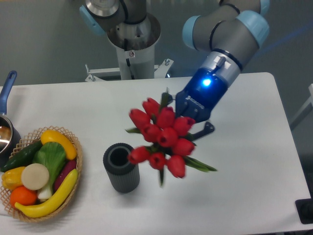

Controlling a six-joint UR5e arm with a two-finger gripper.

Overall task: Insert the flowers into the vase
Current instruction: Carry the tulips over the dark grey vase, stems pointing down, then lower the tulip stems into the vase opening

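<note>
The flowers (161,135), a tight bunch of red tulips with green leaves, hang in the air over the middle of the table. My gripper (188,120) is shut on the bunch from its upper right side, its fingers mostly hidden behind the blooms. The vase (121,167), a dark grey ribbed cylinder with an open round mouth, stands upright on the table just left of and below the bunch. The lowest left bloom overlaps the vase's right rim in this view; whether they touch I cannot tell.
A wicker basket (77,149) of vegetables and fruit sits at the table's left front. A pot with a blue handle (7,85) is at the far left edge. The robot's base column (132,46) stands behind the table.
</note>
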